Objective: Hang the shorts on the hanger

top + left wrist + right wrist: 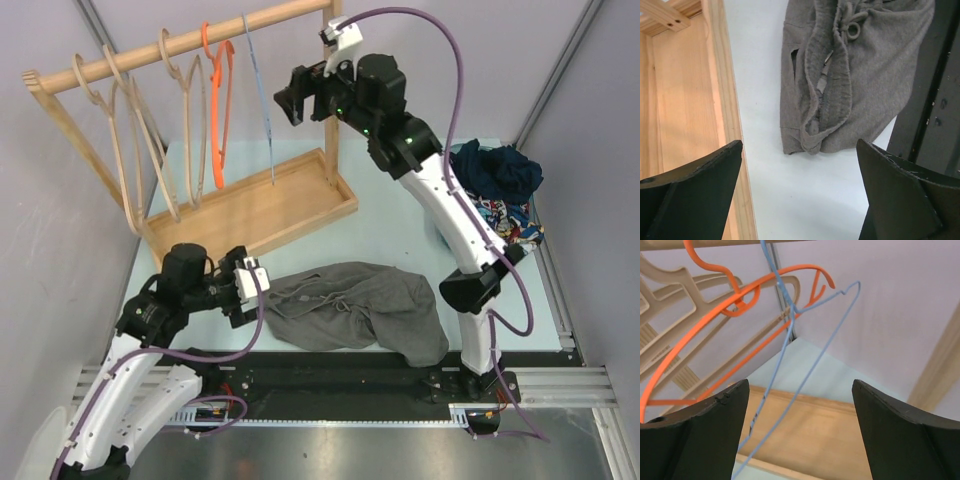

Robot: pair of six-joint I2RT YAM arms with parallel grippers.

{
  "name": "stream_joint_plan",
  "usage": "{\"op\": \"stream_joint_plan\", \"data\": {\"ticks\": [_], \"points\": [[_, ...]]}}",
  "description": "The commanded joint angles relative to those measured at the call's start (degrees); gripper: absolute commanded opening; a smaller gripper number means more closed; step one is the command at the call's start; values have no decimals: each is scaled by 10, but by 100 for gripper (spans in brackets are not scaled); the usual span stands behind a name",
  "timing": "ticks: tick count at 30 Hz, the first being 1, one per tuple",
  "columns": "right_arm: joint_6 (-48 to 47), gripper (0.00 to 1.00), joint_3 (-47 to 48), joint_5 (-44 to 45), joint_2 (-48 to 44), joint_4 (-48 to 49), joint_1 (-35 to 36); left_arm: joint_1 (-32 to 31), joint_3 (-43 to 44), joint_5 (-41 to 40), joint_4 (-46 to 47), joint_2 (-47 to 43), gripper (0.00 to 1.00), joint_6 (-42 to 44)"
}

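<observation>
Left wrist shows shorts drawstring; right wrist, hanger beside orange hanger.

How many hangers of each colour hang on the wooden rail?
Wooden hangers: 3
Orange hanger: 1
Light-blue hanger: 1
Total: 5

We see plain dark grey soft fabric shorts against a pale mint-blue counter. The thin wire hanger is light blue, the slim plastic hanger bright orange, and the thick wooden hangers pale beige. The crumpled garment is navy. The bunched cloth carries a multicoloured cartoon print.
</observation>
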Motion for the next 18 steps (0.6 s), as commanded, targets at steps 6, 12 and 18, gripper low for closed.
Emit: {"op": "stream_joint_plan", "data": {"ticks": [6, 12, 18], "points": [[-6, 85, 17, 48, 40, 32, 46, -2, -9, -23, 54, -15, 100, -55], [-9, 80, 16, 70, 65, 38, 51, -2, -7, -28, 68, -2, 100, -52], [-12, 66, 18, 105, 91, 21, 46, -2, -6, -29, 69, 9, 100, -48]]}}
